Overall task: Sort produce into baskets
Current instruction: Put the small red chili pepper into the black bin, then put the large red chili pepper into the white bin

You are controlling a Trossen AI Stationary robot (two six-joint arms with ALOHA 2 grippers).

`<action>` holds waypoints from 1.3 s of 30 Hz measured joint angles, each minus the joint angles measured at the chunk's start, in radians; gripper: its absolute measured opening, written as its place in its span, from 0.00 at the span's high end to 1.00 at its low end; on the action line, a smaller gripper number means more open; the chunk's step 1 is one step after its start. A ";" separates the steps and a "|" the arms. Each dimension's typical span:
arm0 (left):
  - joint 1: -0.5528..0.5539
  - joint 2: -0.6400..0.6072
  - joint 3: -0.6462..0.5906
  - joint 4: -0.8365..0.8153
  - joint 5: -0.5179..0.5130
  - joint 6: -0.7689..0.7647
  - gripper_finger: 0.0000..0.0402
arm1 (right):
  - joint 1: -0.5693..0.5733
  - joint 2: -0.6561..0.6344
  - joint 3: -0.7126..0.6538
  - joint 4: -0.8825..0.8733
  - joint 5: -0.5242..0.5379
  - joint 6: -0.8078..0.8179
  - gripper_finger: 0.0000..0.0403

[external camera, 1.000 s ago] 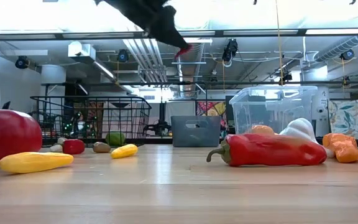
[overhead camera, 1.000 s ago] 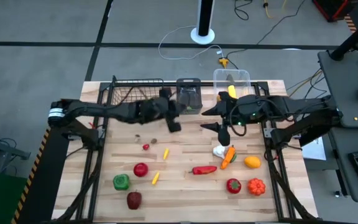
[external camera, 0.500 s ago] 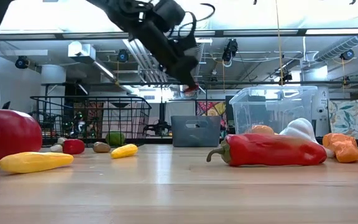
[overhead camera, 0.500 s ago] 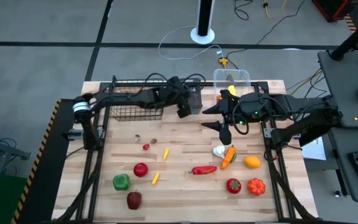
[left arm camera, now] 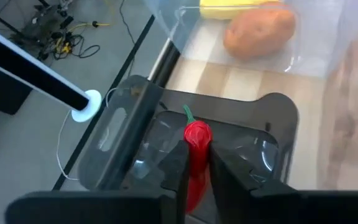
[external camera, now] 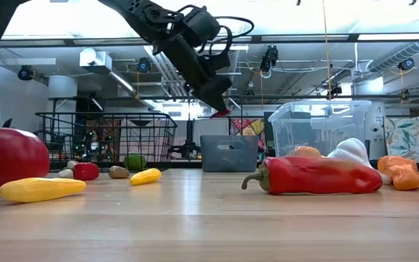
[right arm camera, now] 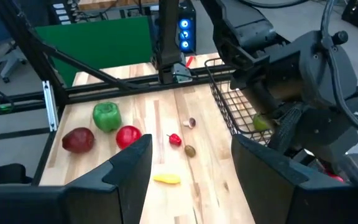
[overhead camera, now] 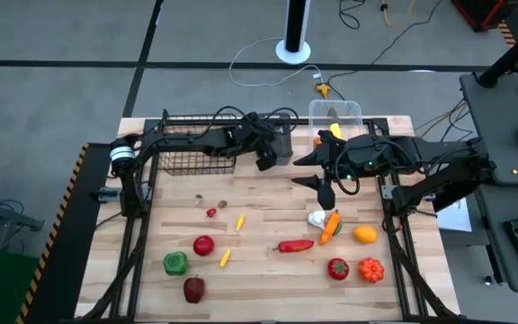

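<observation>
My left gripper (overhead camera: 266,161) hangs over the dark grey plastic bin (overhead camera: 278,144) at the table's far edge, shut on a small red chili (left arm camera: 197,134). In the low view the gripper (external camera: 220,111) is well above the bin (external camera: 228,153). The black wire-mesh basket (overhead camera: 196,144) stands to the bin's left and the clear tub (overhead camera: 335,115) to its right. My right gripper (overhead camera: 324,185) waits open and raised above the table's right half, nothing between its fingers (right arm camera: 124,163). The remaining produce lies loose on the tabletop. My left gripper pinches the red chili's body (left arm camera: 196,152) between its two fingers. The chili's green stem end (left arm camera: 188,114) sticks out past the fingertips. The fingers slant downward to the right. The chili is lifted clear, above the bin's open top (left arm camera: 253,146).
The clear tub holds a sweet potato (left arm camera: 258,31) and a yellow piece (left arm camera: 229,6). On the table lie a red apple (overhead camera: 203,245), green pepper (overhead camera: 175,263), long red pepper (overhead camera: 295,245), carrot (overhead camera: 331,225), garlic (overhead camera: 317,218), tomato (overhead camera: 337,267) and small yellow pieces.
My left gripper has swung from over the table near the basket toward the far edge and a little right, sinking until it hangs above the grey bin. The red chili has stayed between its fingers throughout.
</observation>
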 joint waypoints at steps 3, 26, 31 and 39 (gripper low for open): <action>-0.002 0.000 0.000 -0.008 0.001 -0.005 0.82 | 0.000 0.000 0.000 0.000 0.000 0.002 0.48; -0.198 -0.258 -0.039 -0.273 0.001 -0.061 0.63 | 0.000 0.002 -0.007 0.000 0.001 0.009 0.47; -0.289 -0.413 -0.175 -0.293 0.001 -0.133 0.63 | 0.004 0.003 -0.034 0.001 0.012 0.030 0.47; -0.461 -0.648 -0.398 -0.284 -0.004 -0.428 0.63 | 0.004 0.003 -0.119 0.033 0.026 0.061 0.47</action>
